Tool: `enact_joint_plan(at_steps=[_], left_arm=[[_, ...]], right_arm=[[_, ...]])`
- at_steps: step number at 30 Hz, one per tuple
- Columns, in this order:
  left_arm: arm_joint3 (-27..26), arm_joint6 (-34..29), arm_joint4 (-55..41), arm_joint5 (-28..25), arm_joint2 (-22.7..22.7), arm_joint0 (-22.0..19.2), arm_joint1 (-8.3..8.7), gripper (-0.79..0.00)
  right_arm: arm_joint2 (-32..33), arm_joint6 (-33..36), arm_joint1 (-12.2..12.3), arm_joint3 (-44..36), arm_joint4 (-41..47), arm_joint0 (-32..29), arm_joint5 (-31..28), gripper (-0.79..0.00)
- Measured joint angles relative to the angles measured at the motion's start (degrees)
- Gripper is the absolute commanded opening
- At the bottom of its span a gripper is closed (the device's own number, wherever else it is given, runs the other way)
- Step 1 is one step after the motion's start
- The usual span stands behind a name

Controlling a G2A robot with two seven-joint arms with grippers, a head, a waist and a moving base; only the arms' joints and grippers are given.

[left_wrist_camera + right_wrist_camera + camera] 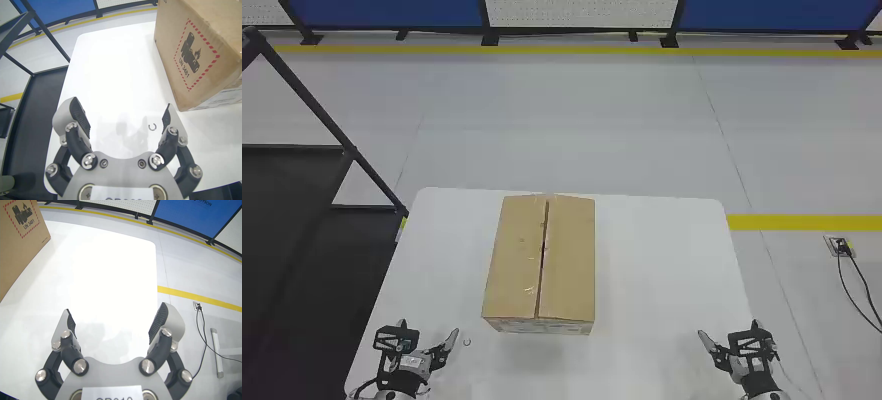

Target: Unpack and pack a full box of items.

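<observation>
- The cardboard box (pixel 540 262) sits mid-desk (pixel 662 280), its top flaps closed.
- The left gripper (pixel 122 106) hovers over the near desk edge, fingers spread, empty.
- The right gripper (pixel 115 308) hovers opposite, fingers spread, empty.
- A small C-shaped ring (pixel 152 127) lies just beside the left gripper.

**Box** (pixel 540 262): flaps were shut along the middle seam, so the contents were hidden. In both wrist views the picture's edge cut it off, and only part of its sides showed.

**Ring** (pixel 152 126): a small open loop that lay on the table (pixel 662 280) just beside the left pincer (pixel 418 342). It was too small to tell its material.

**Left pincer, right pincer** (pixel 734 342): the top view's lower edge cut off the arms behind them.
</observation>
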Motion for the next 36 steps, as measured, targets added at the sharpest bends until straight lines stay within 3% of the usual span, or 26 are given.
enact_joint_plan(at_steps=[22,29,36], left_arm=[[0.06,0.15,-0.34,-0.27,-0.08,-0.15,-0.02,0.000],[1.89,4.54,-14.60,-6.46,-3.82,-2.30,-0.30,0.000],[2.53,7.51,-16.34,-7.29,-3.47,-3.71,-0.63,0.000]], right_arm=[[-0.06,-0.16,0.00,-0.23,-0.10,0.08,-0.22,0.000],[-0.82,-1.98,-0.35,-4.06,0.01,0.03,0.08,0.000],[-1.58,-2.80,-0.73,-6.74,1.82,-0.21,0.63,0.000]])
